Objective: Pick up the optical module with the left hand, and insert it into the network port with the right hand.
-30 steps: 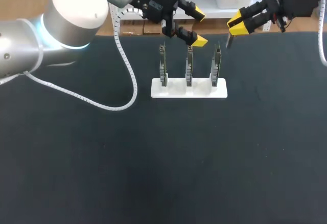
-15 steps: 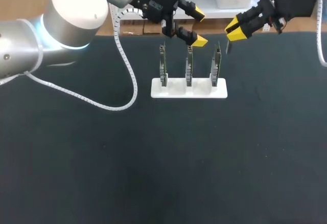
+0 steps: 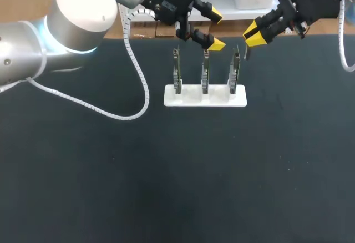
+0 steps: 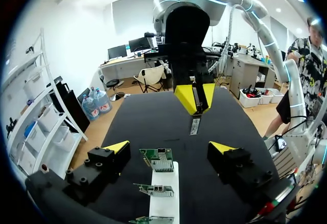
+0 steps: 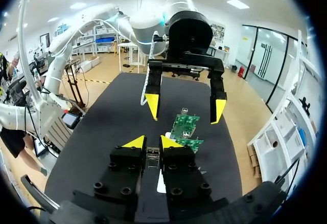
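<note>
Silver optical module (image 4: 195,126) clamped betw. closed fingers of R gripper (image 3: 254,34), just beside top of rightmost board (image 3: 236,72) in white rack (image 3: 222,97). L gripper (image 3: 215,30) spread wide, nr top of middle board (image 3: 205,72).

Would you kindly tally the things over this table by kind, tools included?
Circuit boards: 3
White holder: 1
Optical module: 1
Tools: 2 (left tool, right tool)
Total: 7
</note>
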{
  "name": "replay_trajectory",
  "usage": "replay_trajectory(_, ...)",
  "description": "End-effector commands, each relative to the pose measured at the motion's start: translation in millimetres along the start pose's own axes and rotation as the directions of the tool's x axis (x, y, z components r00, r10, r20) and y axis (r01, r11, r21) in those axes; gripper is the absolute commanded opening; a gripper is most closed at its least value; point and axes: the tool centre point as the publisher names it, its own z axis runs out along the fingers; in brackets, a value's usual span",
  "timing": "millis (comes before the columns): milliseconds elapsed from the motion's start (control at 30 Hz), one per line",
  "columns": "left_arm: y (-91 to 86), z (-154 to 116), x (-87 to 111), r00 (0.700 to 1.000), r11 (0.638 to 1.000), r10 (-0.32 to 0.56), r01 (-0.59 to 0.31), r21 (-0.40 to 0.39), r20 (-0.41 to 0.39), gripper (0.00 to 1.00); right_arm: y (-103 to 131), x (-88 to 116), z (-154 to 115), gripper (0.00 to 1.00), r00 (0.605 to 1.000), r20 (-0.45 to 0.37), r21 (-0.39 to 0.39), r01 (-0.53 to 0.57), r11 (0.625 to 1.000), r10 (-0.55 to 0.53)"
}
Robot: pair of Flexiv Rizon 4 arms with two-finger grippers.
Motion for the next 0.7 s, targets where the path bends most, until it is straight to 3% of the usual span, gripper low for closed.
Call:
replay_trajectory(33, 1.7, 0.0, -1.3, 1.0, 1.0, -0.002, 0.003, 0.004, -0.007, 1.0, -11.5, 0.8, 0.6, 0.0, 1.0, 0.006, -0.023, 0.005, 1.0, -0.005)
replay_trajectory(700, 1.7, 0.0, -1.3, 1.0, 1.0, -0.002, 0.003, 0.004, -0.007, 1.0, -18.7, 9.7, 8.0, 0.0, 1.0, 0.015, -0.037, -0.009, 0.999, 0.01)
